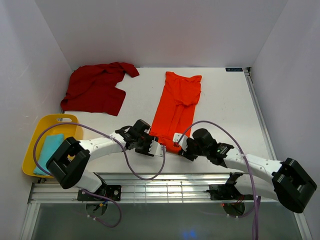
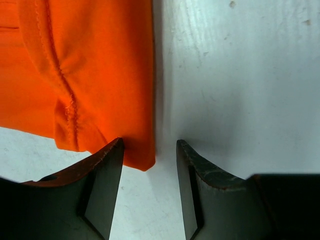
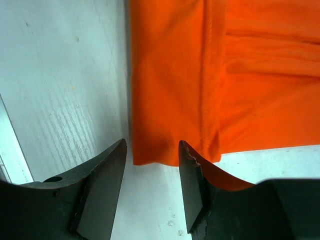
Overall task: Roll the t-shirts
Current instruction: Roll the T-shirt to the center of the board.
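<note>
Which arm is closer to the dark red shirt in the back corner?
Left. The left gripper sits at the near-left corner of the orange shirt, the side toward the dark red shirt; the right gripper sits at its near-right corner, farther away.

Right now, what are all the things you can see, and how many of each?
orange t-shirt: one, bright orange, folded into a long strip, middle of the table
dark red t-shirt: one, dark red, crumpled, far left of the table
tray: one, yellow, near left edge
cloth: one, turquoise, lying in the tray
table: one, white, under everything
left arm: one, black and white, left jaws open at the orange strip's near left corner
right arm: one, black and white, right jaws open at the strip's near right corner
</note>
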### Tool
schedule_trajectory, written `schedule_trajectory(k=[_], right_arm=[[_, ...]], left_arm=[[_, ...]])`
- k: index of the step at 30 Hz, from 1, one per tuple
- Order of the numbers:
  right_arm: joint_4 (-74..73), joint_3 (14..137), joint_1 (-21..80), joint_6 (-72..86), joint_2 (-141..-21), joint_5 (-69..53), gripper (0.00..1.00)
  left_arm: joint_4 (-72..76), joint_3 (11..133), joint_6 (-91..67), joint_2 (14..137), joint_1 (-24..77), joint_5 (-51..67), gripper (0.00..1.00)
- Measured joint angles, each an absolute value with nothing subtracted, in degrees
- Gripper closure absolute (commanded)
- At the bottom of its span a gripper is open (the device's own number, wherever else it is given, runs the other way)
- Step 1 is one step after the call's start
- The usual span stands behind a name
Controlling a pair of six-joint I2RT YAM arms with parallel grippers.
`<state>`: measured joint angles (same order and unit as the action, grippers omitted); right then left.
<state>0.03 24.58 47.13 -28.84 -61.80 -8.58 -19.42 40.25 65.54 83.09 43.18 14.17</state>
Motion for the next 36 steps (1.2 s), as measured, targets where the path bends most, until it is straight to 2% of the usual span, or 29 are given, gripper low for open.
schedule_trajectory(k=[10, 15, 18, 19, 20, 22, 23, 29, 36], right_arm=[[-1.93, 24.6, 47.35, -28.88, -67.68, -6.28, 0.49], [-0.8, 25.21, 47.37, -28.56, -69.17, -5.32, 0.53], [0.32, 25.34, 47.37, -28.23, -69.95, -5.13, 0.62], [0.56, 25.34, 47.37, -28.12, -70.13, -5.1, 0.68], [0.69, 25.34, 47.37, -28.01, -70.26, -5.1, 0.82], [0.84, 25.34, 47.37, -28.14, -70.63, -5.37, 0.92], [0.86, 25.39, 47.37, -28.14, -70.89, -5.61, 0.92], [-5.21, 28.47, 47.37, -29.5, -71.22, -8.14, 0.92], [-18.59, 31.64, 47.4, -33.23, -66.81, -15.81, 0.92]], left_arm=[[-17.52, 40.93, 65.39, 84.2, 43.05, 11.94, 0.46], [-16.27, 40.75, 65.01, 84.71, 42.87, 10.98, 0.49], [-15.14, 40.77, 64.66, 85.27, 42.87, 10.59, 0.62], [-14.94, 40.77, 64.58, 85.45, 42.87, 10.46, 0.74], [-14.83, 40.77, 64.42, 85.6, 42.87, 10.35, 0.81], [-14.74, 40.75, 64.31, 85.73, 42.85, 10.04, 0.97], [-14.83, 40.75, 64.16, 85.73, 42.87, 10.02, 1.0], [-19.88, 42.65, 63.35, 85.6, 42.85, 11.27, 1.0], [-34.35, 48.14, 59.61, 82.15, 44.18, 18.5, 1.0]])
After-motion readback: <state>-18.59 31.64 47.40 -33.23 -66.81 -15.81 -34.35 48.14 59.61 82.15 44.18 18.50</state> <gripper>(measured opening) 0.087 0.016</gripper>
